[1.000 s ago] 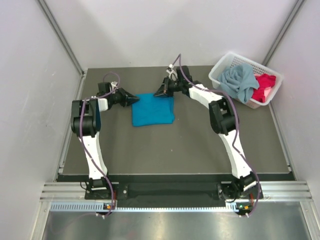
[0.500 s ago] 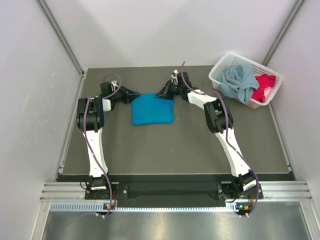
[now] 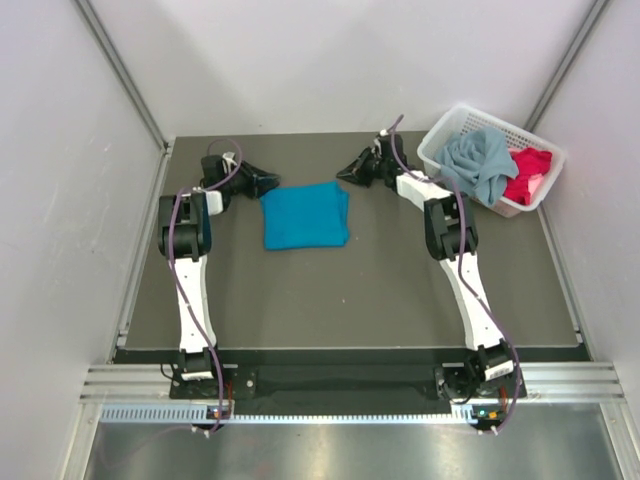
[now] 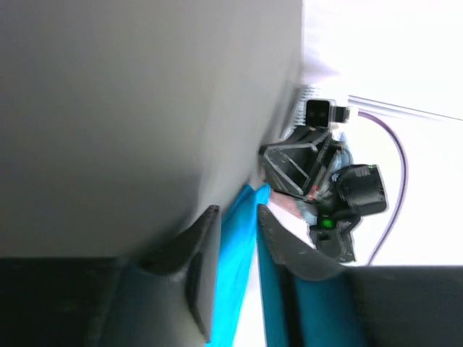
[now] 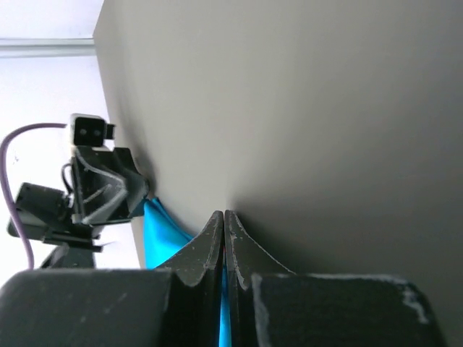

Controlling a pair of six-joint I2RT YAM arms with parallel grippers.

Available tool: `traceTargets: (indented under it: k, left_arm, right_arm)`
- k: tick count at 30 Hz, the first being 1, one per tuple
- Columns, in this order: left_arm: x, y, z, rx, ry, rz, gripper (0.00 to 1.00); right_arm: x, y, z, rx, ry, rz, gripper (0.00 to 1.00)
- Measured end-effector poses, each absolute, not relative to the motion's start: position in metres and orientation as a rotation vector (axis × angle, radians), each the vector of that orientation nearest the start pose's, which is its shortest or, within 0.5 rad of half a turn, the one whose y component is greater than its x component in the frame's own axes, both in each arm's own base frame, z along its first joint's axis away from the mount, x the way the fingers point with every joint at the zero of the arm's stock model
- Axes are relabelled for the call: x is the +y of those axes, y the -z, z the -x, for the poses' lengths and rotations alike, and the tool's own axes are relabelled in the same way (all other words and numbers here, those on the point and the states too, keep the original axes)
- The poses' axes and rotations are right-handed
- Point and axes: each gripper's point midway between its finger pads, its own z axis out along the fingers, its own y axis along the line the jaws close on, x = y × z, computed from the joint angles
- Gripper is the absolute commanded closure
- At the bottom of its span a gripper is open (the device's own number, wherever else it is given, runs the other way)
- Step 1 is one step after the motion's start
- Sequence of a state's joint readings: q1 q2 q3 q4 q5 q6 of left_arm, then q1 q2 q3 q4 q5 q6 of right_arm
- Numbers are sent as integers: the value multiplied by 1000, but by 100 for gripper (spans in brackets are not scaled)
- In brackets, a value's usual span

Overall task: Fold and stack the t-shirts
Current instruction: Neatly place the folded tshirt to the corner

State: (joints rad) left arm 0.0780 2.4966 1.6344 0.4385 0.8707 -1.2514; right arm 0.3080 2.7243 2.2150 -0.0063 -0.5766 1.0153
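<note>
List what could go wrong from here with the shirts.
1. The left jaws stand slightly apart, with the edge of the blue shirt showing in the gap. Pulling back now could drag that corner and spoil the fold.
2. The grey shirt lies bunched against the red shirt in the basket. Lifting one might pull the other out or tip the basket.

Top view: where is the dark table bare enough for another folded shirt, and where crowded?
Free: the wide strip between the folded teal-blue t-shirt and the table's near edge. Crowded: the far edge, left gripper and right gripper flanking that shirt, white plastic lattice basket far right.
</note>
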Motion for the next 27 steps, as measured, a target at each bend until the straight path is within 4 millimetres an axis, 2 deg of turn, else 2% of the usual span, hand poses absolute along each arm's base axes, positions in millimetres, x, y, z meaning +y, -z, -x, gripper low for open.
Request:
traceTargets:
  k: [5,8,9,10,14,18,20,23,27]
  left_arm:
    - [-109,-58,-595,2119,1463,757,52]
    - [-104,-76,-592,2163,1365,716,45]
    - [-102,-83,-590,2175,1340,705,21]
    - [-100,-94,-586,2186,1296,674,13]
    - [-90,-142,-569,2207,1149,597,2]
    - [-76,-188,-546,2212,938,496,1]
    - [-70,-198,-536,2225,840,457,1]
    - [-65,-192,-518,2282,709,416,1]
    - [-64,-150,-497,2416,574,391,1]
  right_arm:
    - [314,-35,-597,2307,-1315,-398,100]
    - [310,-38,-589,2353,-1276,-366,99]
    - [308,-42,-585,2373,-1257,-349,98]
    - [307,-46,-581,2389,-1243,-334,96]
    - [299,-84,-563,2408,-1184,-228,87]
    - [290,-135,-529,2404,-1120,-105,72]
    - [286,-160,-503,2394,-1078,-36,64]
    - [288,-188,-454,2392,-1029,78,58]
    - [290,-204,-393,2395,-972,237,51]
